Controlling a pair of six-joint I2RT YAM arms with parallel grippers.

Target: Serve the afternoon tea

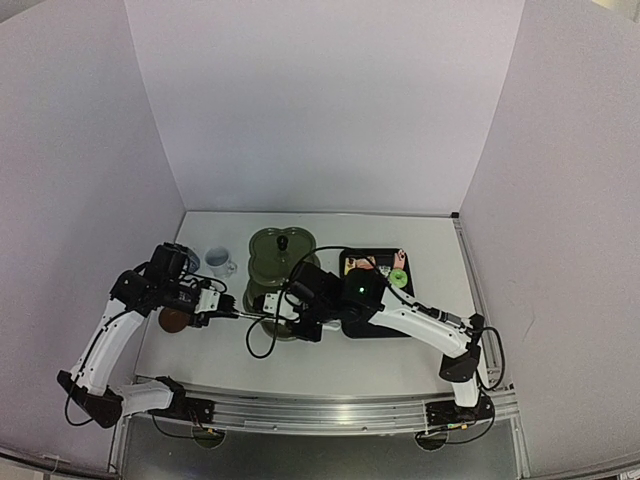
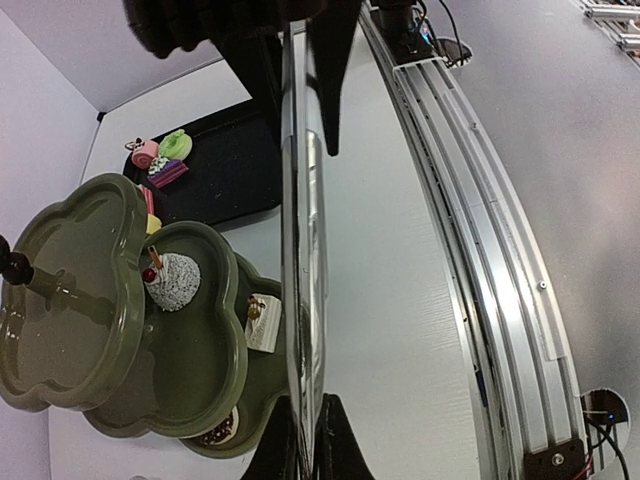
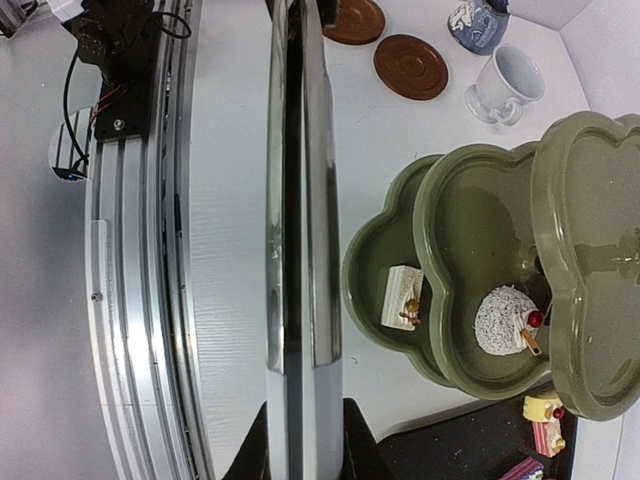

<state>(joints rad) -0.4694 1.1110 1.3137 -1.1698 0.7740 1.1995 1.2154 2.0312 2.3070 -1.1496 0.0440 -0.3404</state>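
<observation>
Tongs (image 2: 302, 250) sit clamped in both left tool (image 2: 303, 440) and right tool (image 3: 300, 440) beside stand (image 2: 60, 330).

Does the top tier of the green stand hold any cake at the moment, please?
No, the top tier is bare, while a white cherry-topped cake sits on the middle tier below it.
</observation>
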